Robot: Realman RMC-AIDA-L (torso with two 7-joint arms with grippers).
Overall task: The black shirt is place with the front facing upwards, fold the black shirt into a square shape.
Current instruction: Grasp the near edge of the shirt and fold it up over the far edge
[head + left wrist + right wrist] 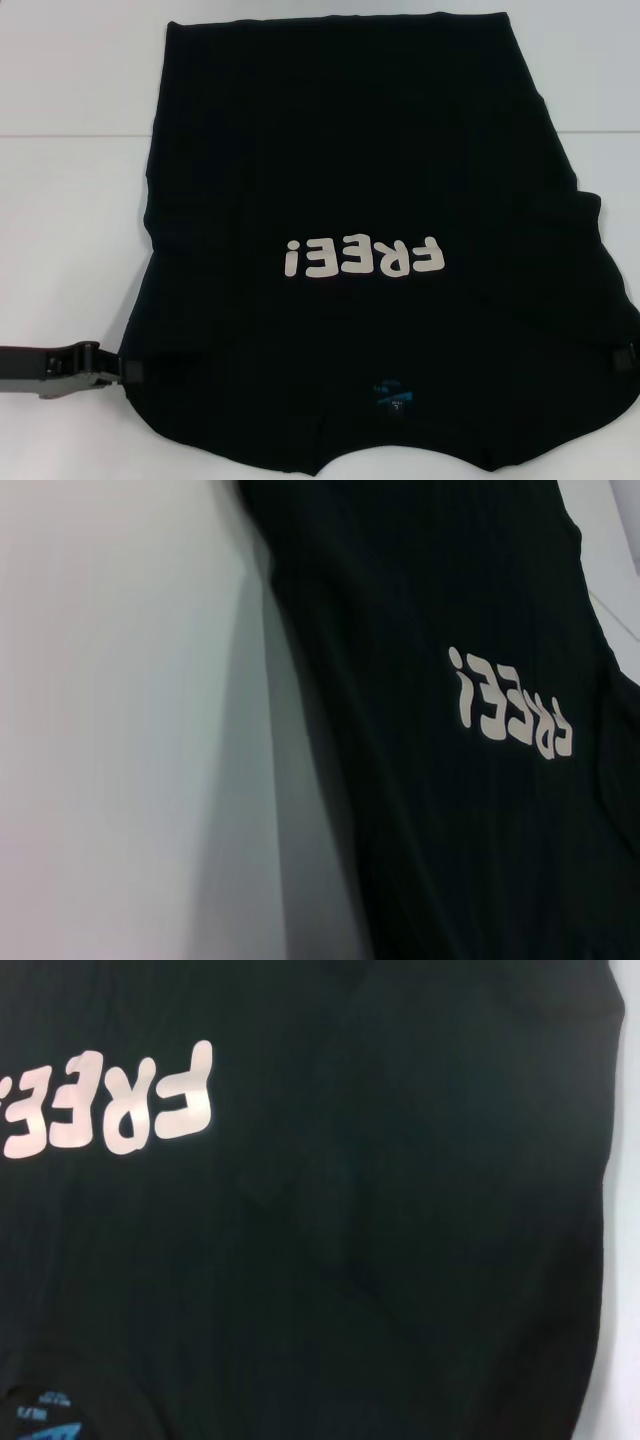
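The black shirt lies flat and front-up on the white table, collar toward me. Its white "FREE!" letters read upside down, and a small blue neck label shows near the collar. My left gripper comes in low from the left and sits at the shirt's left edge near the shoulder. Only a small part of my right gripper shows, at the shirt's right edge near the other shoulder. The left wrist view shows the shirt and its letters. The right wrist view is filled by the shirt, its letters and its label.
Bare white table surrounds the shirt on the left and at the far right. The shirt's hem reaches the far side of the table. Its right sleeve area bulges outward.
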